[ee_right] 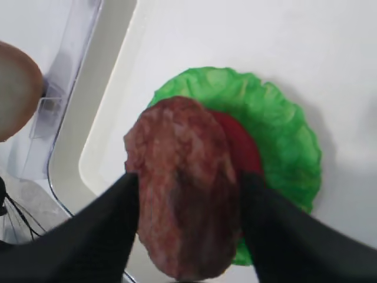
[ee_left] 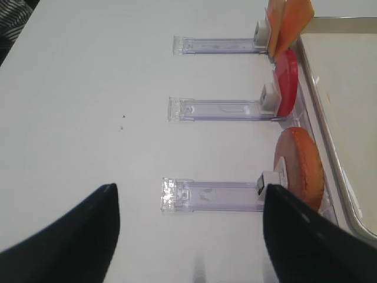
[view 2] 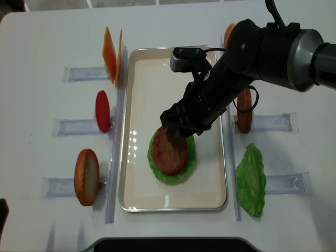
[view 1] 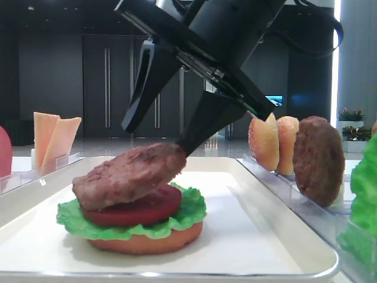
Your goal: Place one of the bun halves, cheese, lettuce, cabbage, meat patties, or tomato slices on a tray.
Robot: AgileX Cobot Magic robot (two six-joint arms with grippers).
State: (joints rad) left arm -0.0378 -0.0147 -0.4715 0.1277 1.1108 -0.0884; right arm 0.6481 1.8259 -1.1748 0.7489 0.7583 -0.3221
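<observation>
On the white tray [view 1: 294, 227] stands a stack: bun half [view 1: 147, 242], frilly lettuce [view 1: 191, 215], tomato slice [view 1: 141, 211]. A dark-brown meat patty [view 1: 126, 174] lies tilted on top. My right gripper [view 1: 153, 138] hangs over the stack, open. One fingertip [view 1: 181, 146] touches the patty's raised end and the other is clear above it. In the right wrist view the patty [ee_right: 182, 206] lies between the two black fingers [ee_right: 112, 218]. My left gripper [ee_left: 188, 200] stands open over the bare table, left of the tray, with nothing in it.
Clear holders left of the tray carry cheese [view 2: 110, 55], a tomato slice [view 2: 102, 110] and a bun half [view 2: 86, 176]. On the right stand two bun halves [view 1: 263, 141], another patty [view 1: 318, 159] and a lettuce leaf [view 2: 251, 178]. The tray's far half [view 2: 152, 79] is bare.
</observation>
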